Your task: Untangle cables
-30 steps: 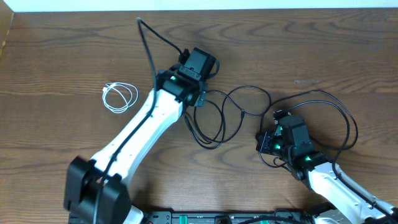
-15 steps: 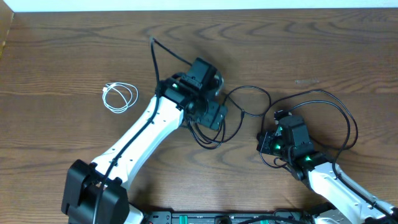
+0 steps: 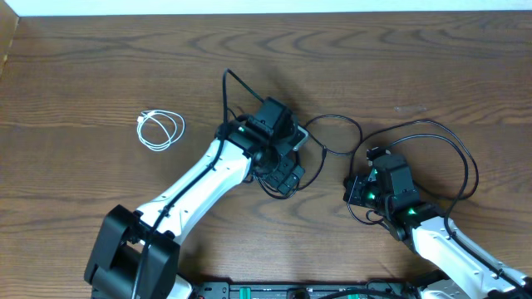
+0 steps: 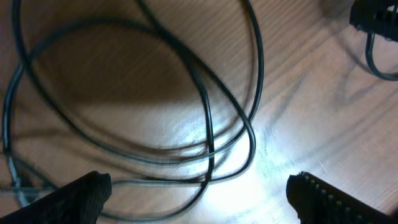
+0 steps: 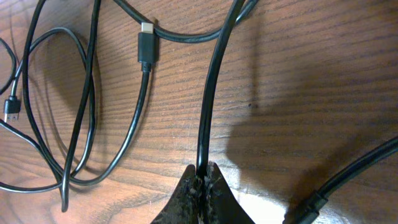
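**Two grippers over a looped black cable, with a white cable lying apart**

This is a dark wooden table point(image 3: 83, 66) seen from above. At far left, about nine o'clock from my left arm, the white cable point(image 3: 160, 129) lies in a small, neat coil. It is well apart from everything else and looks free of the tangle.

Near the middle, my left gripper point(image 4: 199, 193) hangs over overlapping loops of the black cable point(image 3: 332, 124). Its fingers are spread wide and hold nothing. Several strands cross one another on the wood below it.

The black cable runs on toward three o'clock in broad loops to my right gripper point(image 5: 202, 180), whose fingers are pinched together on a single strand. At eleven o'clock from that grip a USB-C plug point(image 5: 146, 46) lies flat on the wood. A second small plug point(image 5: 11, 109) shows at nine o'clock.

I judge the cable to be thin, light, limp and smooth. It would likely slip through a loose pinch and drag neighbouring loops along. The best hold is one strand clear of any crossing, or just behind a plug, where the body is stiffer.

- **Crossed strands:** those under my left gripper make it easy to catch two at once.
- **Arm wiring:** the thick wire point(image 3: 226, 91) fixed to my left arm arches at twelve o'clock from the wrist and is not part of the job.
- **Right-hand grip:** it pins the cable, so pulling against it could tighten the loops.
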Action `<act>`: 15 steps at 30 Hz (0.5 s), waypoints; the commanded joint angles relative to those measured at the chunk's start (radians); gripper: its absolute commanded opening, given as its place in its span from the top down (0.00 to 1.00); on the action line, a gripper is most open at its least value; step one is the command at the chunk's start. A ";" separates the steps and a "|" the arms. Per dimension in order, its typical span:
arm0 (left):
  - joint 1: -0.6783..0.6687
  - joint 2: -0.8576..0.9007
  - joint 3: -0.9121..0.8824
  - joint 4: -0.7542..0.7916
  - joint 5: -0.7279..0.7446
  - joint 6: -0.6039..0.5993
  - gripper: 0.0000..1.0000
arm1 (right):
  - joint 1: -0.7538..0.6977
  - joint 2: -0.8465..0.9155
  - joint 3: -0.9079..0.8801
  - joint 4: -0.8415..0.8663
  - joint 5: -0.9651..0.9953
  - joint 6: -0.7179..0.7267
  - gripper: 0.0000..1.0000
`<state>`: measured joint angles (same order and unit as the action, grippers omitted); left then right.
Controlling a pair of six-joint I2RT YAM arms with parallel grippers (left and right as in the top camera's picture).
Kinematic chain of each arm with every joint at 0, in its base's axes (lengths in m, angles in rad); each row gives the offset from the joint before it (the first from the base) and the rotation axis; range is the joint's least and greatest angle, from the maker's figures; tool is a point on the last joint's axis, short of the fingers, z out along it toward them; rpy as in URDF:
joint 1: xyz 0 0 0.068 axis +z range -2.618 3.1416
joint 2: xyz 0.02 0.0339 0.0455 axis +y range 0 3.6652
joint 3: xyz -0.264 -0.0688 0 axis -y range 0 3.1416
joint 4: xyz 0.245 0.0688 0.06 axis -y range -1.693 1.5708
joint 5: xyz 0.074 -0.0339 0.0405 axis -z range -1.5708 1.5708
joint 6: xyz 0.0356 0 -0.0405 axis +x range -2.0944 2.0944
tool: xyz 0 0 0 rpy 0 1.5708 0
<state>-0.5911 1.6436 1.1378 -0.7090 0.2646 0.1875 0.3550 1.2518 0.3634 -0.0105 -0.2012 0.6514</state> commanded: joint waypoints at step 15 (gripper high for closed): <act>-0.087 0.010 -0.167 0.147 -0.074 0.075 0.04 | 0.007 -0.008 -0.008 -0.006 0.019 0.010 0.98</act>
<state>-0.6788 1.6455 0.9962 -0.5850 0.2325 0.2440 0.3550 1.2514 0.3634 -0.0174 -0.2005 0.6514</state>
